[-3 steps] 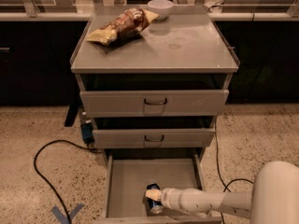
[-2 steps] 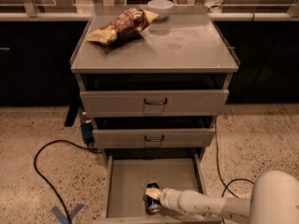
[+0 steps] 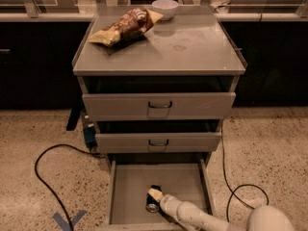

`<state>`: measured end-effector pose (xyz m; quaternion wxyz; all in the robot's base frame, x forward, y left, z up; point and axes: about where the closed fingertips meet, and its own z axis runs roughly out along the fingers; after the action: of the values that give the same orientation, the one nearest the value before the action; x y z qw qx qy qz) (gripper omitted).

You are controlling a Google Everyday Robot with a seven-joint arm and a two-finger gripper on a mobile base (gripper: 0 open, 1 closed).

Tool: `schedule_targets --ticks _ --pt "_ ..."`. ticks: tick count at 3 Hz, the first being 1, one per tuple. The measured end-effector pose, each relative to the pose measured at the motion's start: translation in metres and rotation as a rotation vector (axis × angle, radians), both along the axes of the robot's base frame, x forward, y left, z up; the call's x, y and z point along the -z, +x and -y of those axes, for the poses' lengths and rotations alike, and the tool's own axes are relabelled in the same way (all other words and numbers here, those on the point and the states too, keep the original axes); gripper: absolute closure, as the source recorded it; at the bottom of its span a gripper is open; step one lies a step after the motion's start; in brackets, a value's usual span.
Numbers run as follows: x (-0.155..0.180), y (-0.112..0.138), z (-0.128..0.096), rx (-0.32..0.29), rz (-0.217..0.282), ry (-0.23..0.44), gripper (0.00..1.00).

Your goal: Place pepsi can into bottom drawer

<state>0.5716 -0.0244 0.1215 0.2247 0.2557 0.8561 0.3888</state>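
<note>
The pepsi can (image 3: 153, 203) lies dark and small on the grey floor of the open bottom drawer (image 3: 130, 184), near its front middle, silver end towards me. My gripper (image 3: 156, 195) reaches in from the lower right on a white arm (image 3: 192, 215) and sits right at the can, touching or just over its top. The can's logo is hidden.
A chip bag (image 3: 126, 27) and a white bowl (image 3: 165, 7) sit on the cabinet top (image 3: 192, 47). The two upper drawers (image 3: 159, 106) stand slightly ajar above the open one. A black cable (image 3: 48, 177) loops on the floor at the left; another runs at the right (image 3: 231, 186).
The arm's rounded body has sunk lower towards the bottom right corner. The gripper and can stay at about the same spot in the bottom drawer, a touch lower.
</note>
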Motion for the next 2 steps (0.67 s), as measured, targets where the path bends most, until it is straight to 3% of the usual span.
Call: schedule_targets --ticks 2 --pt "0.0101 0.0105 0.0014 0.036 0.001 0.005 1.0"
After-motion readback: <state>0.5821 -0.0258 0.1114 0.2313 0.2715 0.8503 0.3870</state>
